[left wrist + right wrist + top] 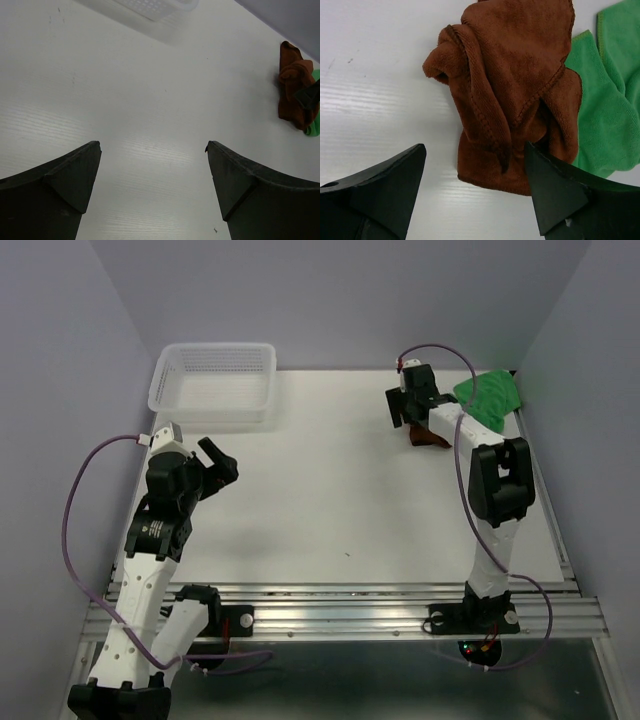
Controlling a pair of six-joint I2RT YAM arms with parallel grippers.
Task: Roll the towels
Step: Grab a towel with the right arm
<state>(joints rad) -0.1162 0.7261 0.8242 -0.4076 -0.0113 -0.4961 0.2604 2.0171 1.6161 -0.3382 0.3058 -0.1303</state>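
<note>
Towels: a crumpled rust-brown terry towel (515,75) lies bunched in a loose heap at the far right of the white table (330,510). Its right side touches and partly covers a bright green microfibre towel (610,110), which is spread out flatter toward the far right corner. Neither towel is rolled.
Right gripper: the right gripper (475,146) is low over the near edge of the brown towel with its dark fingers spread wide and nothing between them. The right-hand finger (555,190) overlaps the towel's lower right corner in the wrist view; whether it touches the cloth cannot be told.
Left gripper: the left gripper (152,145) hangs above bare table on the left side, well apart from both towels. Its fingers are parted and hold nothing.
Basket: a clear perforated plastic basket (213,385) stands at the far left corner of the table, with no towel visible in it.
Cables: a purple cable (72,502) loops out beside the left arm, and another arches over the right wrist.
</note>
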